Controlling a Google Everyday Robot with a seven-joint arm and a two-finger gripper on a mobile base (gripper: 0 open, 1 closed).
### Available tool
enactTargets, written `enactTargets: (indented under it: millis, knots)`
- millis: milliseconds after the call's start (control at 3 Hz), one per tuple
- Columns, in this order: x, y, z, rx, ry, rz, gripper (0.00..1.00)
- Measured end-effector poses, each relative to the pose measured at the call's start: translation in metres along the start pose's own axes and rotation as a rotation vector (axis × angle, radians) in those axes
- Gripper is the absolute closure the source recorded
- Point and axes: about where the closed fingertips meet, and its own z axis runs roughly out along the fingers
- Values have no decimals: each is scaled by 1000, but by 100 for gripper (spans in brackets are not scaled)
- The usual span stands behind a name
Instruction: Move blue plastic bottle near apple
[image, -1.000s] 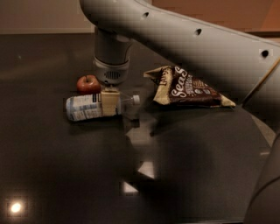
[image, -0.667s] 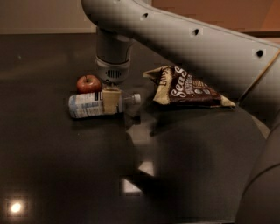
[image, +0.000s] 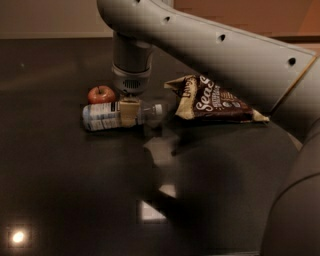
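Note:
The blue plastic bottle (image: 102, 116) lies on its side on the dark table (image: 60, 190), with its white cap pointing right. The small red apple (image: 101, 94) sits just behind the bottle's label end, almost touching it. My gripper (image: 129, 111) comes straight down from the big grey arm and is opening at the bottle's middle; a tan finger pad (image: 128, 113) lies across the bottle. The far side of the bottle under the gripper is hidden.
A brown-and-tan snack bag (image: 215, 102) lies to the right of the bottle's cap. The grey arm (image: 225, 55) spans the upper right of the view. A lamp glare (image: 18, 237) shows on the table at the front left.
The gripper and the bottle have shifted slightly to the right together, staying just in front of the apple. The apple and the snack bag have not moved.

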Motion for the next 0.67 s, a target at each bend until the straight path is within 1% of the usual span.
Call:
enactTargets:
  millis: [333,667]
  knots:
    - [-1,0,1,1,-1,-1,0]
    - [-1,0,1,1,-1,-1,0]
